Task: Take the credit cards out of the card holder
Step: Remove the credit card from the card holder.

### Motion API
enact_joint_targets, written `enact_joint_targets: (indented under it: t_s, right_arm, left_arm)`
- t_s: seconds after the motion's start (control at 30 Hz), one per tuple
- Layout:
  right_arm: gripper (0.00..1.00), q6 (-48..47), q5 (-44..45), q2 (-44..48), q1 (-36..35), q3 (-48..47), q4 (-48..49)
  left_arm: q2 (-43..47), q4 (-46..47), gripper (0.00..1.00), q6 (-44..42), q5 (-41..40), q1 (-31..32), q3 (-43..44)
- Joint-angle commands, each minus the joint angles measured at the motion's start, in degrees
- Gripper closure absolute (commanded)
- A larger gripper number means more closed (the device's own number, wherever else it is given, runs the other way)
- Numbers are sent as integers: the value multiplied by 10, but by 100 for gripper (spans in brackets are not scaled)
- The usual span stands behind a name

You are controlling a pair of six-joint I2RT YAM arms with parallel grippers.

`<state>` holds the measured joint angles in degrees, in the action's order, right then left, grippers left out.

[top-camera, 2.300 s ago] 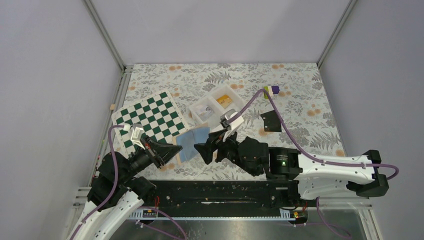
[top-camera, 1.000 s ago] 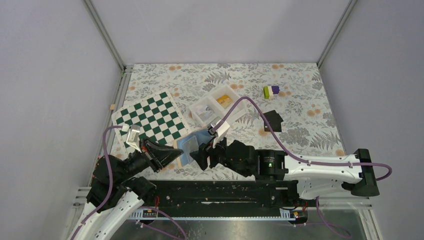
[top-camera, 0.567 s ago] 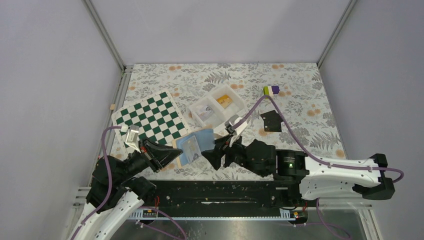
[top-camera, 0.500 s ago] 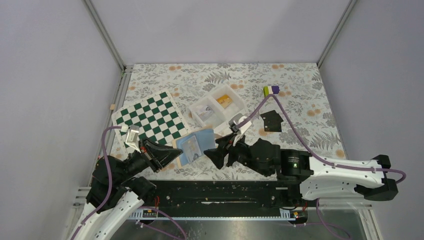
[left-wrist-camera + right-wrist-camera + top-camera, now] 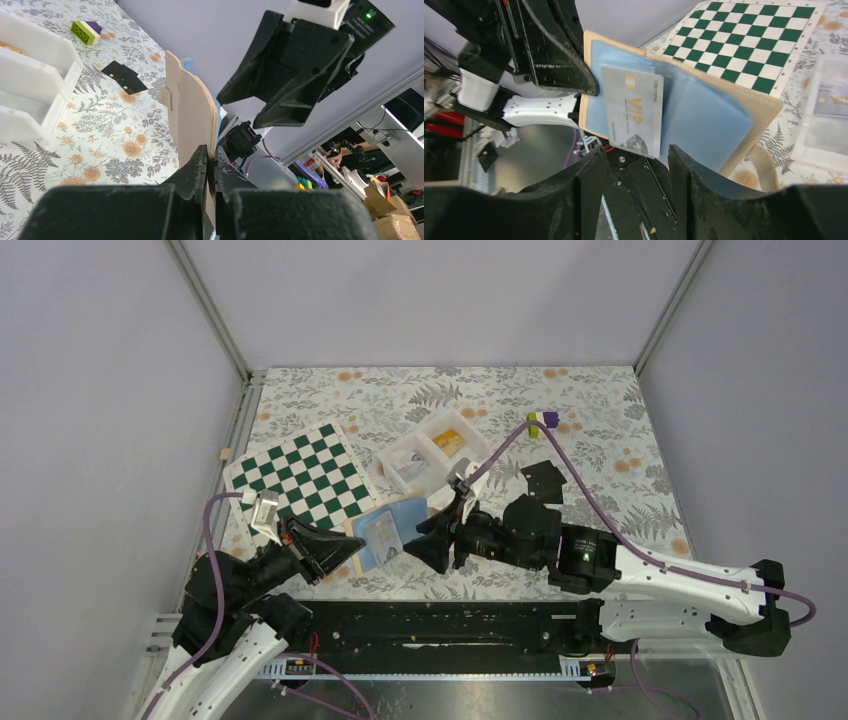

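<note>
A floral-patterned surface (image 5: 610,410) inside grey walls, and the action is down at its near edge. The left pincer (image 5: 210,159) is clamped tight on the tan border of the card holder (image 5: 706,117). It holds the holder up and opened out, blue panels facing the right arm. One credit card (image 5: 634,111), pale with "VIP" printed on it, sticks partway out of a pocket on the panel nearer the left pincer. The right pincer (image 5: 636,152) sits just in front of it with its fingers apart, and the card's lower edge shows just above the gap between them. Whether either finger touches the card, I can't tell. Beyond the holder lie the green-and-white chequered board (image 5: 298,472) and the white two-compartment tray (image 5: 388,462). Farther off are a purple-and-green brick (image 5: 86,31) and a flat black piece (image 5: 124,76).
</note>
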<state>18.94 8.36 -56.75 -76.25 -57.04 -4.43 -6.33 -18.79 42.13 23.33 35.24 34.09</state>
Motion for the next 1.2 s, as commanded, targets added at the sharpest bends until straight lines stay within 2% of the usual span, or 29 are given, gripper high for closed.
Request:
enact_joint_targets:
  t_s: [0.0,0.17,0.27,0.53,0.77,0.9,1.17]
  right_arm:
    - [47,45,-167,-1,67,15,100]
    - [52,64,-279,-14,121,32,147]
    - [54,84,-316,-25,135,34,170]
    - [55,104,-344,-43,156,43,192]
    - [56,135,-390,-58,163,61,248]
    - [63,150,-404,-52,175,77,278]
    - [73,230,-469,-67,201,111,404]
  left_arm:
    - [1,39,100,5,9,2,9]
    - [-12,68,100,13,49,2,2]
    - [-17,86,100,18,66,2,0]
    - [-21,103,100,22,77,2,1]
    - [-27,108,100,21,82,2,4]
    - [-29,105,100,19,82,2,4]
    - [-39,111,100,25,86,2,2]
